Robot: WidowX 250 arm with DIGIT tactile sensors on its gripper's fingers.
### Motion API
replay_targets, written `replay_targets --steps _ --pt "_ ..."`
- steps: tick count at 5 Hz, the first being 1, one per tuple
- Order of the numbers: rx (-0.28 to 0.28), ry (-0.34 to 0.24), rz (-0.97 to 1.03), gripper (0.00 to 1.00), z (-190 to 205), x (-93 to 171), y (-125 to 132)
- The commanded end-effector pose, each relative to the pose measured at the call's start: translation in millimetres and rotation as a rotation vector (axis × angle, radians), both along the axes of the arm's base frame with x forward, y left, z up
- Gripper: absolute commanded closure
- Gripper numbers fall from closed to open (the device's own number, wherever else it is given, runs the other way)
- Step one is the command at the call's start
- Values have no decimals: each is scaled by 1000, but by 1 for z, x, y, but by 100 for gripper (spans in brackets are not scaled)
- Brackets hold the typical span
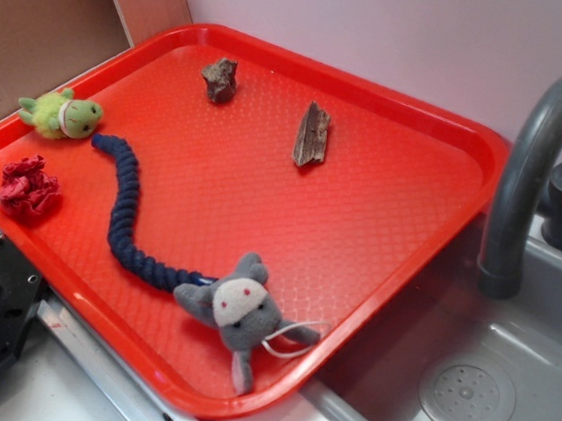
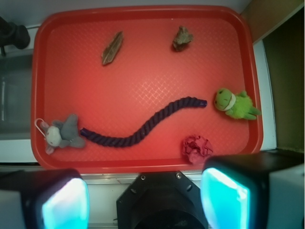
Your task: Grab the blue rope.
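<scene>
Currently I see my gripper (image 2: 145, 198) high above the tray's (image 2: 143, 162) near edge, jaws spread wide and empty. Ahead and below, the blue rope (image 2: 143, 129) lies flat mid-tray; in the wrist view its long axis runs crosswise, curving from the grey mouse head (image 2: 62, 133) at left toward the green plush toy (image 2: 234, 105) at right. It is thick, braided and soft. I judge the mid-section the best grasp point, clear of the red fabric wad (image 2: 197, 149).
</scene>
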State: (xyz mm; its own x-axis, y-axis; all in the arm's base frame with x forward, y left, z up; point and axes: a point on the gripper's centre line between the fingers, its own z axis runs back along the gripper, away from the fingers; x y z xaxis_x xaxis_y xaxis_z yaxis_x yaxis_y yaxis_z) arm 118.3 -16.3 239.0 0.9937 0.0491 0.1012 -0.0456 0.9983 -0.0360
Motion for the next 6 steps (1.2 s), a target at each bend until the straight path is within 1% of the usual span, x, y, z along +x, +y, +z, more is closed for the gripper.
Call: replay_targets --steps 1,2,3,4,5,6 --pt "-164 -27 495 0 -6 27 21" --pt "-136 -71 742 0 -22 35 22" --pt "-114 -56 994 0 -50 38 24" --pt "-114 -57 1245 0 -83 48 25" --pt "-90 -12 1316 0 -112 56 27" --pt "-36 -15 1283 0 -140 57 24"
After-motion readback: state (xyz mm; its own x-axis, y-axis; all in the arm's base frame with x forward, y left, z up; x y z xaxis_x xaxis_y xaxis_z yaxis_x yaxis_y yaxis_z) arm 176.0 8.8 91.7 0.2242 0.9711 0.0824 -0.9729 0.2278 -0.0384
